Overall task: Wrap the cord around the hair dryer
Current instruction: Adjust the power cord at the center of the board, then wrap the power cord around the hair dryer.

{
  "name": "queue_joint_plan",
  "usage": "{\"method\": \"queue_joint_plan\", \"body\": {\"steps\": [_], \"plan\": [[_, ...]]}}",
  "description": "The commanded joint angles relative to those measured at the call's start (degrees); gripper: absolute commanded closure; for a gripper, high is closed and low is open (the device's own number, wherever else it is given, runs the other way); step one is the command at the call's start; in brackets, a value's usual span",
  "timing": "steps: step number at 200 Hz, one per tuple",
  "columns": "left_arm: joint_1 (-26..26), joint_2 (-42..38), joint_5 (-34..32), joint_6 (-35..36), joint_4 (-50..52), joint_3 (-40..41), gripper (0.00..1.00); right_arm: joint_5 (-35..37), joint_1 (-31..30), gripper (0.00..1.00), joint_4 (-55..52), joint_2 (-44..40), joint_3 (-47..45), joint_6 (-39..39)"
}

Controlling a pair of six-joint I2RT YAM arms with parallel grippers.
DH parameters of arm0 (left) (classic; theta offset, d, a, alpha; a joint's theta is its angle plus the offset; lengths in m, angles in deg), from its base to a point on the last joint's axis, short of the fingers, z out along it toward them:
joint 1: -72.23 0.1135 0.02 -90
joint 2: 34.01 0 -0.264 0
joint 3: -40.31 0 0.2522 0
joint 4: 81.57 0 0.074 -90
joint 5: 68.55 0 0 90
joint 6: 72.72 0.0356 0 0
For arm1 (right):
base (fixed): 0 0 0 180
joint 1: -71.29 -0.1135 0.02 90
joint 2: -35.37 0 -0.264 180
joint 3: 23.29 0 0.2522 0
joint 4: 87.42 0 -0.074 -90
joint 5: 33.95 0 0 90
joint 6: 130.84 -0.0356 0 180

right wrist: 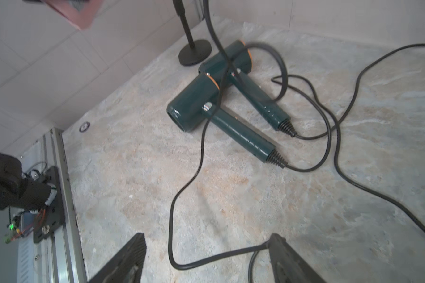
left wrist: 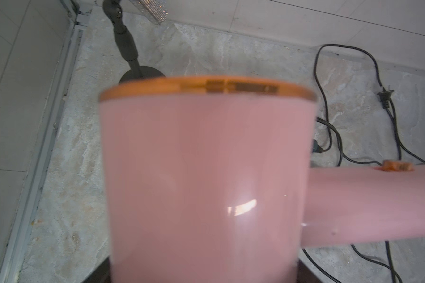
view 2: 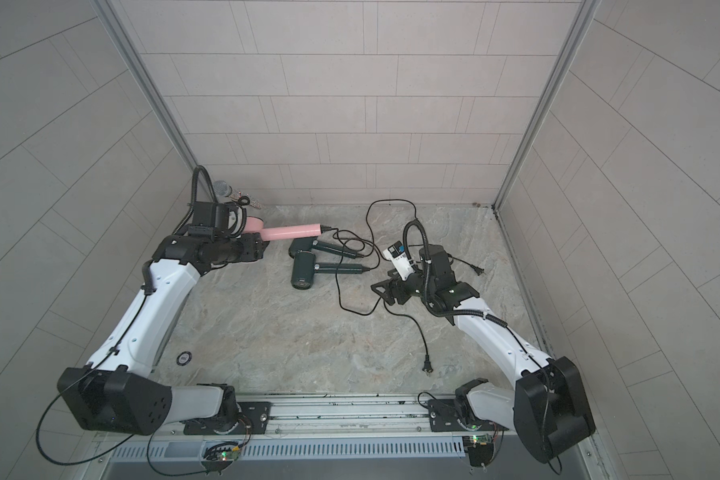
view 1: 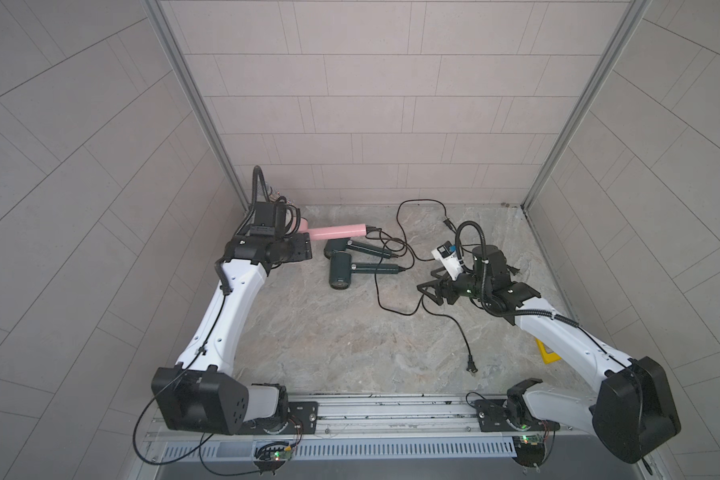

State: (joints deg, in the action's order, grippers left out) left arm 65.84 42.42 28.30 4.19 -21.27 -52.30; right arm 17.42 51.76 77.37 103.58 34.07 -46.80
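Marble desk [view 1: 329, 340] backdrop: left gripper [left wrist: 203, 272] is clamping pink hair dryer [view 1: 337, 231] by its barrel, likely steadying it for winding, while right gripper [right wrist: 207, 239] is gaping empty astride its cord [right wrist: 201, 152].

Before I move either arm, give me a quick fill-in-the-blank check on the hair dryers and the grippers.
The glossy plastic hair dryer clamped in the left gripper is ___ in colour. The dark green plastic hair dryers lying on the marbled tabletop number ___. The right gripper has its jaws ___.
Missing words: pink; two; open.
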Motion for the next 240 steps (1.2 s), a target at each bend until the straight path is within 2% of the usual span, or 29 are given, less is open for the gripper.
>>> {"method": "queue_joint_plan", "body": {"steps": [1, 45, 73, 90, 115, 137, 172, 206, 240], "plan": [[-2.23, -1.62, 2.26, -2.22, -3.73, -2.84, 1.00, 1.32, -1.29, 0.23, 16.32, 0.03, -4.13, -11.74], [-4.93, -3.61, 4.41, -4.79, -3.96, -3.59, 1.00, 6.11, -2.35, 0.33, 32.99, 6.24, -7.00, -20.97], [-5.38, -4.85, 6.37, -6.46, -4.91, -3.26, 1.00, 8.94, -2.27, 0.47, 45.18, 9.19, -10.66, -26.51], [-5.38, -5.32, 6.77, -7.40, -5.57, -3.22, 1.00, 8.49, -2.33, 0.49, 50.24, 10.96, -11.66, -28.24], [-5.39, -5.67, 8.47, -9.52, -7.42, -3.24, 1.00, 8.18, -2.48, 0.48, 57.04, 13.94, -12.90, -29.79], [-5.38, -5.98, 12.19, -11.96, -9.65, -2.93, 1.00, 7.23, -2.50, 0.40, 61.60, 17.05, -12.54, -30.37], [-5.38, -6.71, 14.87, -13.58, -11.26, -2.67, 1.00, 5.87, -2.66, 0.33, 68.08, 23.62, -10.01, -32.54], [-5.38, -6.98, 16.54, -14.50, -11.65, -2.80, 1.00, 8.18, -4.18, 0.25, 66.75, 27.18, -6.21, -30.76], [-5.56, -7.40, 17.97, -15.56, -12.74, -2.10, 1.00, 10.35, -5.14, 0.24, 67.64, 31.65, -3.22, -30.61]]}}
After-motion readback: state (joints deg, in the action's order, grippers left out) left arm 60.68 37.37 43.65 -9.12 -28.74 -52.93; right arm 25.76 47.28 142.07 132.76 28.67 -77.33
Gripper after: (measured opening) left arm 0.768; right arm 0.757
